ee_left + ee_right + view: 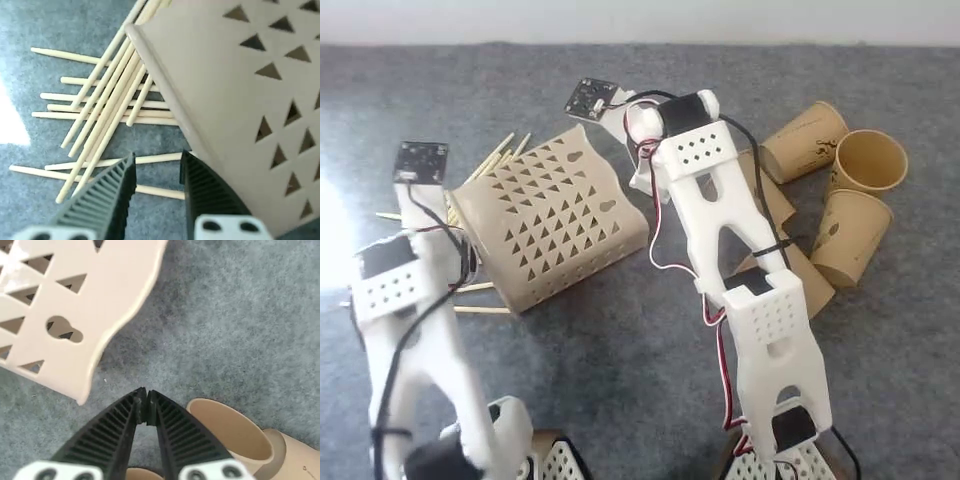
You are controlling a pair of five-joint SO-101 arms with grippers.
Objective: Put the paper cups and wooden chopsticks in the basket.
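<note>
Left end effector (158,156), spread, hangs over chopsticks (115,112) fanned on bench (25,30) just beside basket (240,100); right end effector (146,392) pressed together, empty, near paper cups (232,427); advise straddling one outlying stick, clear of basket wall, before closing.

Basket (215,75): smooth beige plastic, faint sheen. Chopsticks (100,115): bare wood. Cups (805,140): matt paper. Table top (620,350): smooth, glossy.

No writing can be read anywhere; the dark print on the sides of the paper cups (807,140) is too small to make out.
</note>
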